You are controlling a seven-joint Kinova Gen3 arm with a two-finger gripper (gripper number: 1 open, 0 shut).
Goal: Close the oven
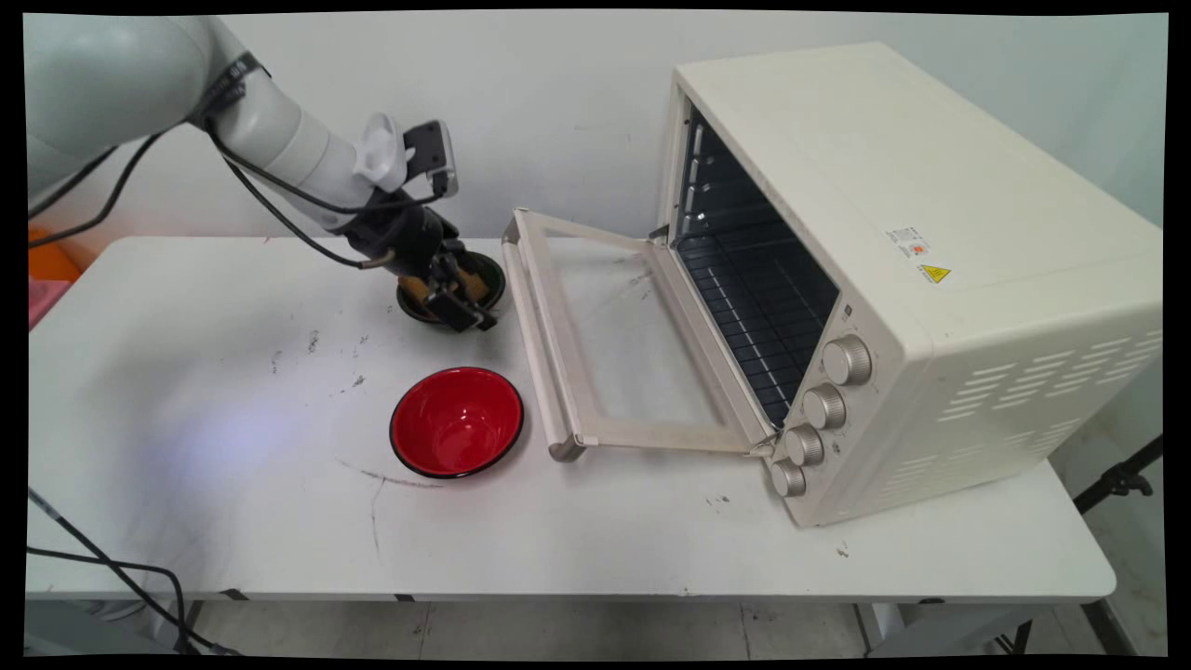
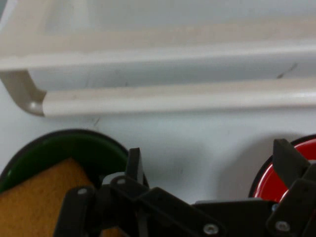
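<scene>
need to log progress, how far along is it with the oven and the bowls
Done: the oven door lies open; its rack is bare. In hand: the gripper is open at the green bowl holding something orange. Left: both it and the red bowl sit on the table.

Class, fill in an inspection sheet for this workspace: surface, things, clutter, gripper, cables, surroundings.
Surface: white table, scuffed with dark marks.
Things: green bowl holding an orange sponge; empty red bowl; cream toaster oven, its door folded down open, rack inside.
Clutter: nothing seen.
Gripper: gripper open, one finger at the green bowl's rim.
Cables: black cables hang from the arm; more at the table's left edge.
Surroundings: pale wall behind.
</scene>
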